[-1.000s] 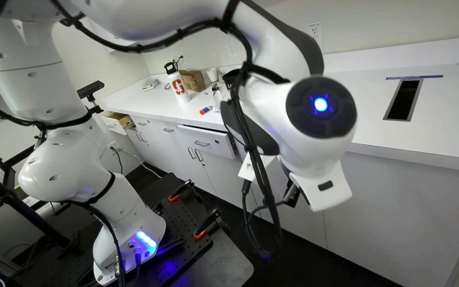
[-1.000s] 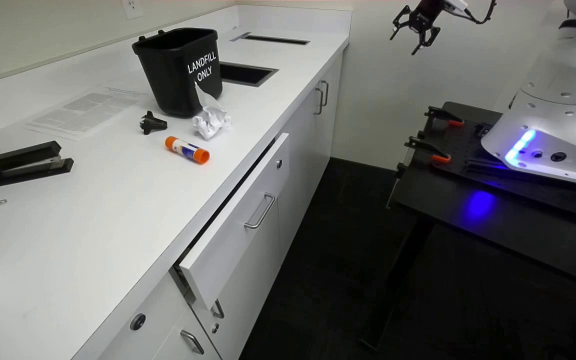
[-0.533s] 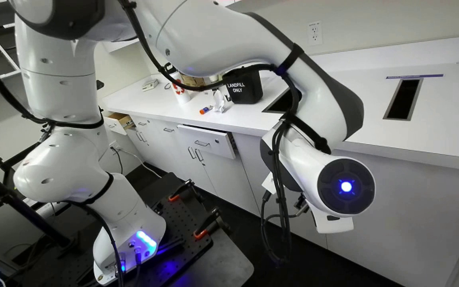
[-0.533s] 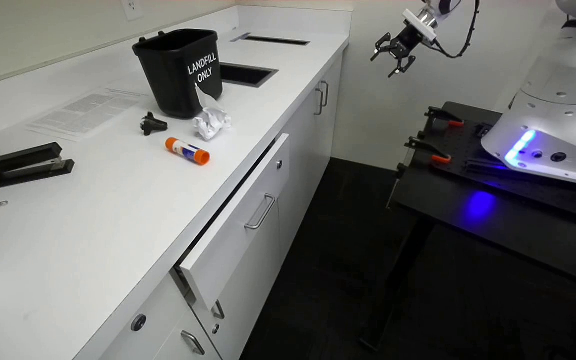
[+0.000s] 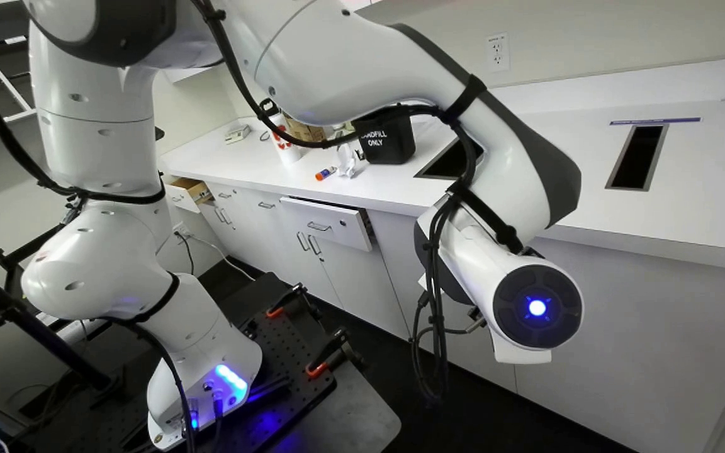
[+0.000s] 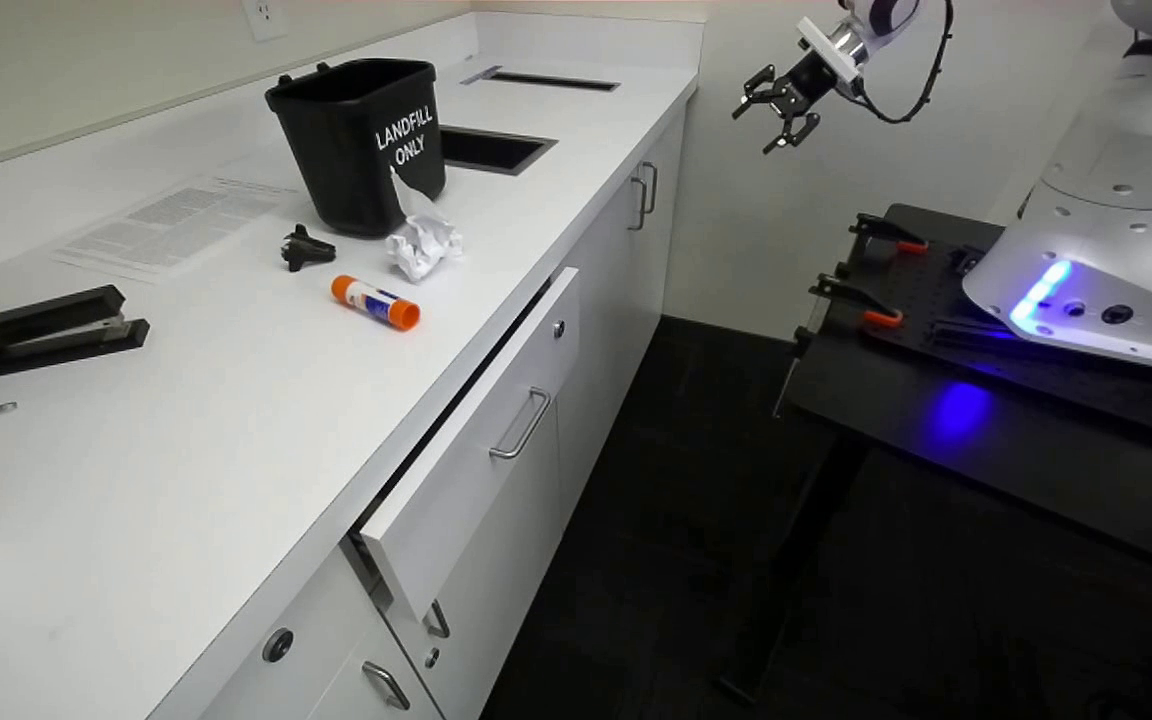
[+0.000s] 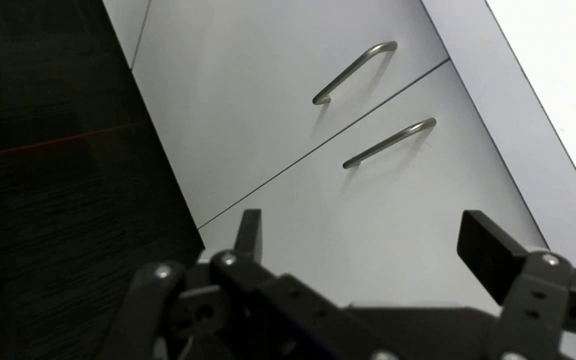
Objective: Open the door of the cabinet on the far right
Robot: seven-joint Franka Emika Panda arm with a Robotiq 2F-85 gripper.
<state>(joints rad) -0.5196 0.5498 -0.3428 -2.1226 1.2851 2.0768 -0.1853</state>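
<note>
The door [image 7: 393,225] is the lower of two flat white panels in the wrist view, and it is shut. Its slim silver bar handle [image 7: 390,142] lies beyond my fingertips, apart from them. In an exterior view the door [image 5: 639,333] is the large panel at the right, its handle hidden behind my arm. The white cabinet [image 6: 616,225] carries these doors at its far end, under the white counter. My gripper [image 6: 754,131] is open and empty, in the air in front of the doors. It also shows open in the wrist view [image 7: 361,225].
A neighbouring door [image 7: 263,80] has its own handle. A drawer [image 6: 481,440] stands partly pulled out. On the counter are a black bin [image 6: 356,145], crumpled paper [image 6: 423,243], a glue stick [image 6: 374,301] and a stapler [image 6: 36,330]. A black table [image 6: 936,390] bears the robot base.
My arm has swung down and away from the base, and the gripper has come lower and closer to the cabinet side. In the last half second it has moved only slightly. The door has not moved.
</note>
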